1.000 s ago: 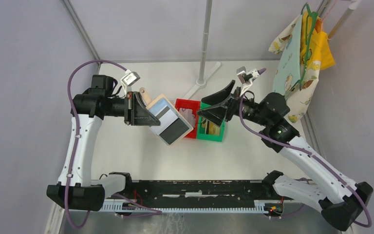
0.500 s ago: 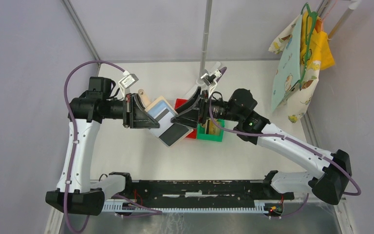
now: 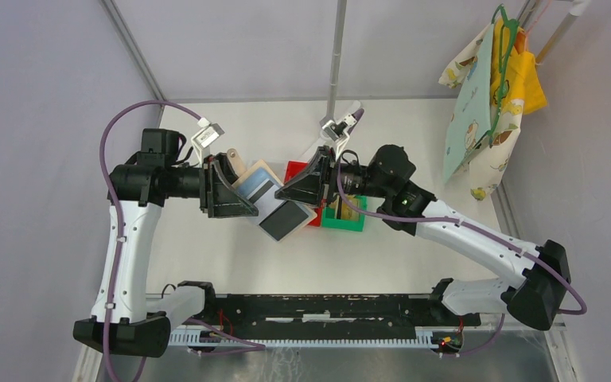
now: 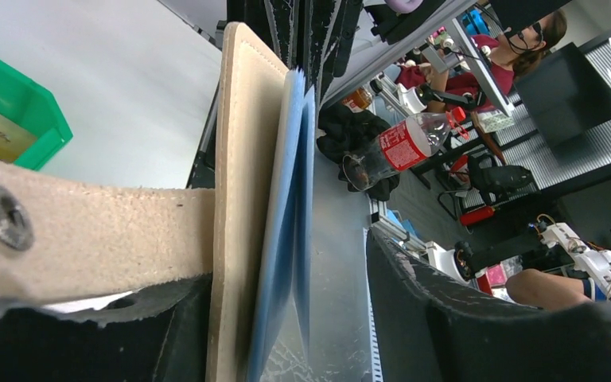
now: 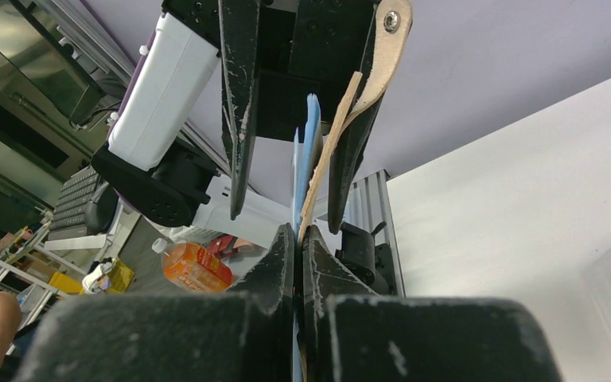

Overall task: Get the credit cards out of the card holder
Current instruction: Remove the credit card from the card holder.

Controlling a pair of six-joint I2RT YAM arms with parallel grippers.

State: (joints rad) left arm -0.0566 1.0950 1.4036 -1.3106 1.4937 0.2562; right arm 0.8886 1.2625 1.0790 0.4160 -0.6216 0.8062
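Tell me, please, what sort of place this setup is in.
Probably a robotics lab in a shared workspace. The left arm and right arm are bolted at a white table's edge between grey panels. The left wrist view shows a seated person, an office chair and a cola bottle beyond.

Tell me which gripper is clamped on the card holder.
The right gripper: its fingers are shut on the card holder edge. The left gripper has its fingers apart, with a gap beside the holder.
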